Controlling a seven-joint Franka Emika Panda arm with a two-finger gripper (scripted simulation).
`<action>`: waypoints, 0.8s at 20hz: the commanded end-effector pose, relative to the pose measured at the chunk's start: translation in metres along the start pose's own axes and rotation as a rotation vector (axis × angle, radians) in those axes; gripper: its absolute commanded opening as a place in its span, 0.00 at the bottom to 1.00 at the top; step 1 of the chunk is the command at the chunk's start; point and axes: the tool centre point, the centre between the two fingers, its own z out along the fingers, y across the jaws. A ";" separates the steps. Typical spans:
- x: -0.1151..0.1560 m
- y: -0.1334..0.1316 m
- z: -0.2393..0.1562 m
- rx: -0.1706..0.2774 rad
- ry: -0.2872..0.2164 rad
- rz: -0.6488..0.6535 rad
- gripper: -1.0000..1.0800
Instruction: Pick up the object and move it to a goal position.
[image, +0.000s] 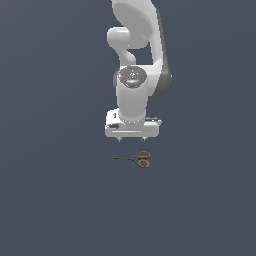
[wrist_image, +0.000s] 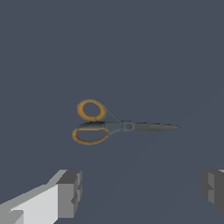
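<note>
The white two-fingered pincer (image: 132, 138) hangs above the flat dark-grey floor (image: 55, 200), jaws spread wide and holding nothing. Just below it and slightly off its centreline lie the small scissors with orange ring handles and thin dark blades (image: 136, 158), flat on the floor. That wide gap looks meant to straddle them.

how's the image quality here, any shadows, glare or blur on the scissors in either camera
Exterior view: flat, even lighting, no glare; the scissors are tiny and soft-edged, casting no clear shadow. Wrist view: scissors sharper, with no glare; the gripper fingertips are cropped at the frame edge.
</note>
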 end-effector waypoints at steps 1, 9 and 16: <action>0.000 0.000 0.000 0.000 0.000 0.000 0.96; 0.013 0.000 -0.019 -0.015 0.033 -0.021 0.96; 0.015 0.000 -0.022 -0.017 0.038 -0.024 0.96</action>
